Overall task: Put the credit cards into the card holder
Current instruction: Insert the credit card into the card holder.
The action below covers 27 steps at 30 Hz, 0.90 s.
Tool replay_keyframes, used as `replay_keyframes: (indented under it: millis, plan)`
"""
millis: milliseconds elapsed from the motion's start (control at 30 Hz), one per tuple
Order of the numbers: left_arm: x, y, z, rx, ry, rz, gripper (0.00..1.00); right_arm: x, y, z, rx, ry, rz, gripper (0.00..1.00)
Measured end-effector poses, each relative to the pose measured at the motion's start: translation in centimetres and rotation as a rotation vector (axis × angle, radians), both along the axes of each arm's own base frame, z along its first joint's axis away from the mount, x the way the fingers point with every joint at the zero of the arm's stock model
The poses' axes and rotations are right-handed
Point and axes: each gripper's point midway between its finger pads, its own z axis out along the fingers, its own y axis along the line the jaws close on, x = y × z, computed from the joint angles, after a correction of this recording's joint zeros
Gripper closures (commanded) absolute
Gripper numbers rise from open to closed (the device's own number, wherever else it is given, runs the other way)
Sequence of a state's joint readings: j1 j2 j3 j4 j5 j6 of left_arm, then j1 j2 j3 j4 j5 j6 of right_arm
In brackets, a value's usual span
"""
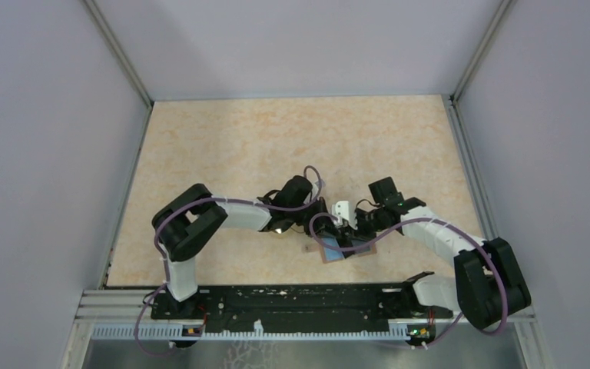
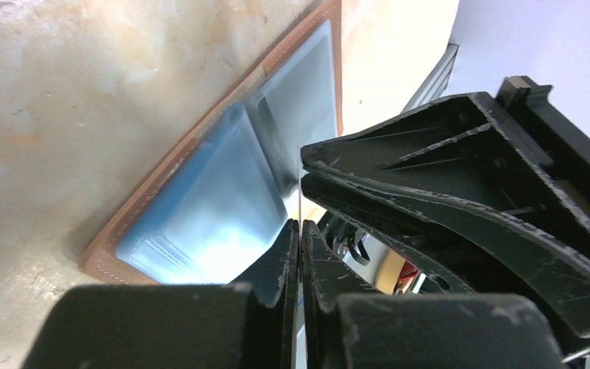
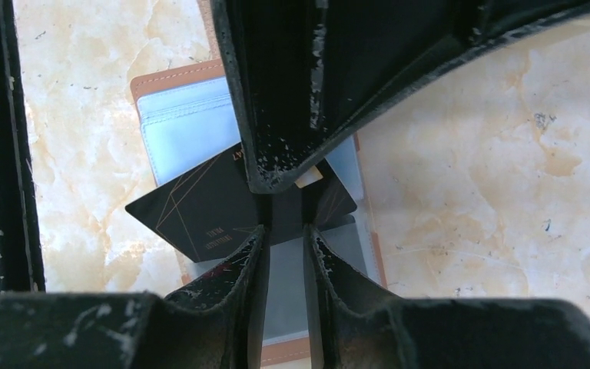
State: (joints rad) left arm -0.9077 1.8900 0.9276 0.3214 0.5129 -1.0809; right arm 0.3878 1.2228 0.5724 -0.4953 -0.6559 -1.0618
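Gold lettering in two short lines on the black card [image 3: 200, 211], upside down in the right wrist view and too small to read. Thin gold lines across its face, a yellowish patch near the pinched edge. No other writing or brand legible anywhere.

Card gripped by the left gripper [image 3: 284, 183], fingers closed flat on it. Edge-on in the left wrist view, a thin pale line rising from between the fingertips. Tilted across the open card holder [image 3: 180, 127], one corner jutting past the holder's left rim over the table [image 3: 469, 192]. Far edge hidden by the left gripper, so impossible to tell whether in a pocket or not.

Card holder lying open and flat on the marbled table, near the front edge, between the two arms. Light blue inside with stitched pockets, reddish-brown rim.

Right gripper [image 3: 284, 238] just above the holder, fingers narrowly apart with nothing between them, tips close to the card's lower edge; contact impossible to tell. Crowding the left wrist view from the right and covering part of the holder there.

Purple cable [image 1: 309, 227] looping between the two wrists in the top view, most of the holder hidden there under both grippers. Grey walls [image 1: 46, 154] on three sides.
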Motion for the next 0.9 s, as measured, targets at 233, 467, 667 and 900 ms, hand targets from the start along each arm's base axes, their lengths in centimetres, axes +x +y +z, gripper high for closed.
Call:
replay_keyframes:
  millis: [233, 467, 667, 900]
  plan:
    - [0.0, 0.3, -1.4, 0.059, 0.006, -0.014, 0.98, 1.5, -0.8, 1.0, 0.011, -0.019, -0.081, 0.76]
    - [0.5, -0.3, -2.6, 0.12, 0.019, -0.06, 0.97, 3.2, -2.2, 1.8, -0.005, -0.073, -0.171, 0.75]
    - [0.9, -0.3, -3.0, 0.161, 0.037, -0.085, 0.96, 3.3, -3.5, -0.6, -0.102, -0.009, -0.217, 0.75]
    - [1.1, -0.6, -3.2, 0.19, 0.063, -0.12, 0.95, 3.6, -4.4, -1.4, -0.152, 0.003, -0.253, 0.75]
